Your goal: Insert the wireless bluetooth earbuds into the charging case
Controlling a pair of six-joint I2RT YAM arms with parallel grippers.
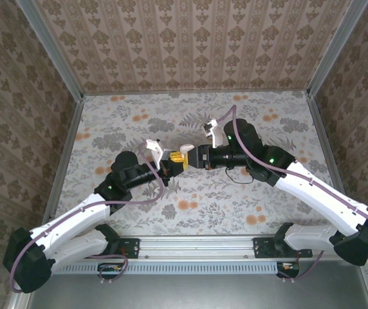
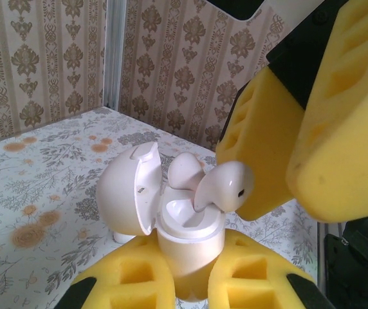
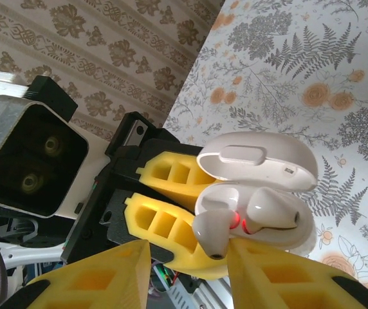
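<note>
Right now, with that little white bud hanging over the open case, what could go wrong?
The right gripper is not holding the earbud tilted over the free socket of the charging case; it might slip or jam going in.
The second earbud, already seated beside it, could get knocked loose.
The left gripper holds the case by its base, so a push might tip it.

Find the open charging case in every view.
Left wrist: charging case low centre, lid open leftward.
Right wrist: centre right, lid uppermost.
Top external: picture centre, mostly hidden between left end effector and right end effector.
Shared landmark: yellow fingers gripping its base; tilted earbud at its mouth.
</note>
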